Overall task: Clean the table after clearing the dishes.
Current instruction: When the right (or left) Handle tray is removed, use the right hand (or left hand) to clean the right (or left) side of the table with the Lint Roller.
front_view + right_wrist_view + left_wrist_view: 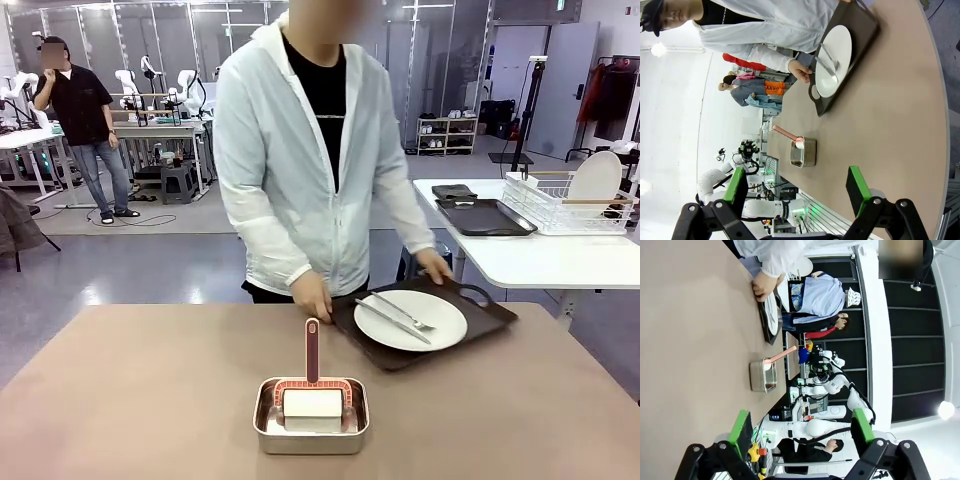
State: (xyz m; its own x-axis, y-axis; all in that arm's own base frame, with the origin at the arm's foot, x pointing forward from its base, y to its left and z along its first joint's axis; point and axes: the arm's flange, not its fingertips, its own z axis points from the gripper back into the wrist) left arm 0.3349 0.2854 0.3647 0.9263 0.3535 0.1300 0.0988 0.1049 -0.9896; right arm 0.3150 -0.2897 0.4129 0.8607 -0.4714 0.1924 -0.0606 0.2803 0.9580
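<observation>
Left claw and right claw gape wide, empty, over the counter.
At the counter's 1 o'clock, a white plate with knife and fork lies on a dark tray, a person's hands at its ends; a steel pan sits at 6 o'clock.

Large rectangular taupe-brown table top: plain, smooth and matt, no glare. On it, the dark brown rectangular handled tray looks like matt plastic with a faint sheen, the round white dinner plate reads as glossy glazed ceramic, and the polished steel knife and fork are bright metal. Small rectangular steel pan: brushed metal with dull reflections on its walls, holding a white foam-like block under a smooth salmon-red plastic handle; the person's white jacket is thin, slightly shiny cloth.
</observation>
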